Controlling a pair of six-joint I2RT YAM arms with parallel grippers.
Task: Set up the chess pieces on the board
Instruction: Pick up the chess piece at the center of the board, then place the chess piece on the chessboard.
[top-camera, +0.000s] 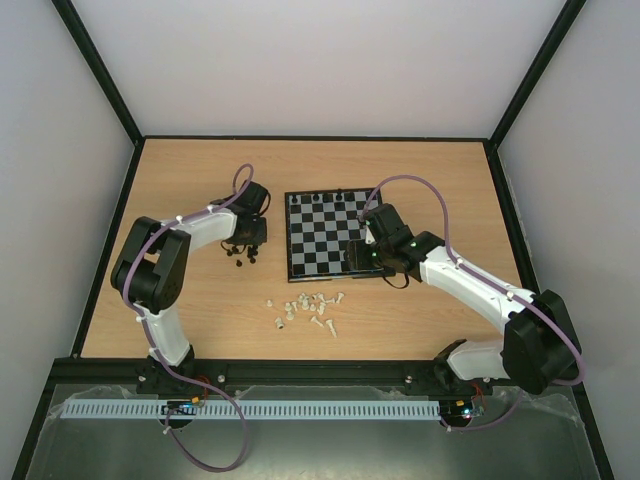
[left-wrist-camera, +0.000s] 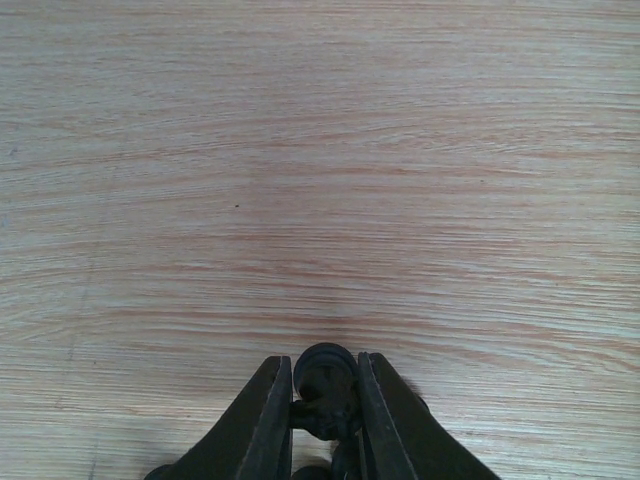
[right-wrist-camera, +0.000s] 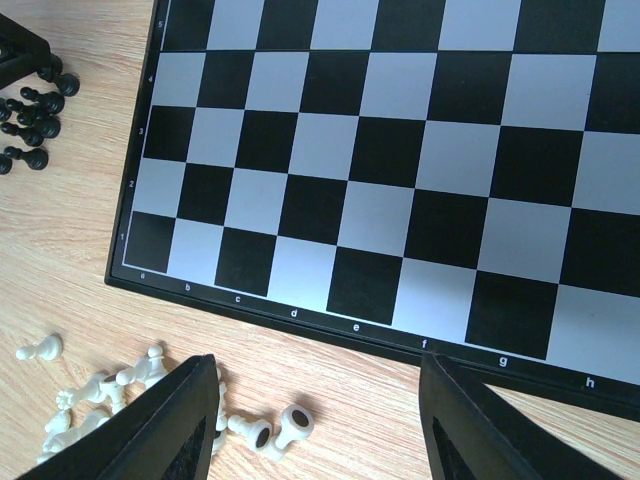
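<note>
We log the board (top-camera: 322, 240) on the table (top-camera: 200, 180), with a few chessmen (top-camera: 318, 199) along its far row. A loose cluster (top-camera: 243, 257) lies at its 9 o'clock, a scatter (top-camera: 308, 308) at 6 o'clock.

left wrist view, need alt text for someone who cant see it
The left hand pinches a small black chess piece between its two dark fingers at the bottom edge of the frame. Light wooden table fills everything above it, grain running side to side.

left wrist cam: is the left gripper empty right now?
No, the left gripper has a black chess piece pinched between its two fingers.
</note>
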